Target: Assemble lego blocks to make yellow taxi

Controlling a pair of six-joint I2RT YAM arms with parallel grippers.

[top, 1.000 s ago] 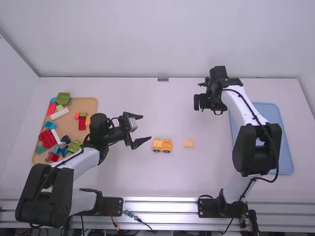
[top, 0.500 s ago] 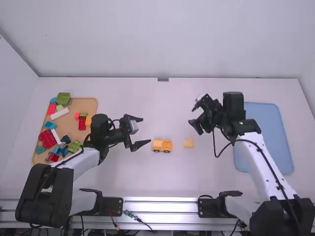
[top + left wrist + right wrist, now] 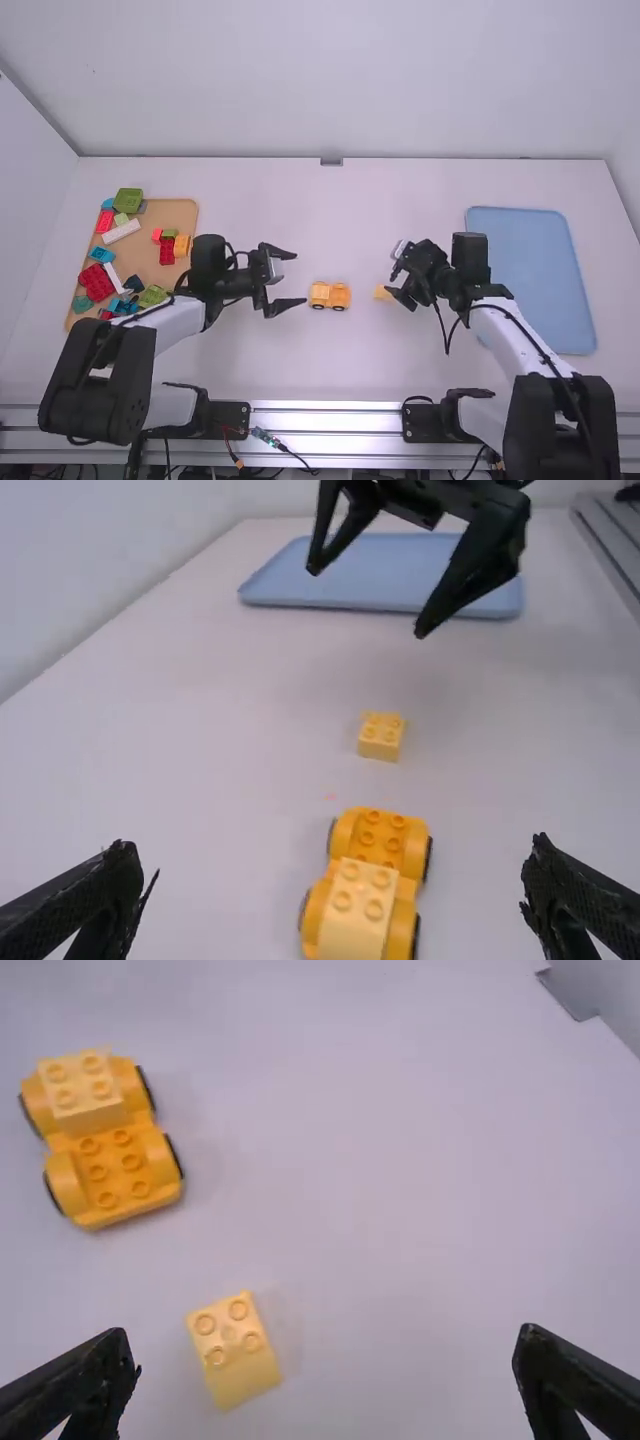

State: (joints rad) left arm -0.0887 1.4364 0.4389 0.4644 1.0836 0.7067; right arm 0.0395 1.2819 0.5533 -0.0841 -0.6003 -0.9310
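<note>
High view: wheeled yellow car base (image 3: 340, 297) sits on white table (image 3: 270, 370), around the middle, with pale yellow four-stud block (image 3: 358, 905) mounted on its left end. Studs on the base's right part are exposed. Base is upright, dark wheels down.

Loose yellow four-stud block (image 3: 240, 1355) lies on table right of the car base, studs up, the two apart.

Left gripper (image 3: 299, 279) is just left of the car base, fingers spread wide, nothing between them. Left wrist view agrees: fingers well apart at the bottom corners.

Right gripper (image 3: 393, 281) is at the loose block, reaching in from the right side. Fingers spread, not pinching anything; left wrist view has them raised off the table, apart from the block. In right wrist view, the loose block shows in the gap between the open fingers, not touched.

Tan tray (image 3: 183, 212) at left holds mixed blocks: big green block (image 3: 128, 200) at the far end, long white block (image 3: 121, 231), red block (image 3: 97, 283), blue block (image 3: 101, 254), yellow block (image 3: 182, 246) near the right edge. Some smaller pieces overlap, shapes unclear. Blue tray (image 3: 530, 270) at right, flat on table.
</note>
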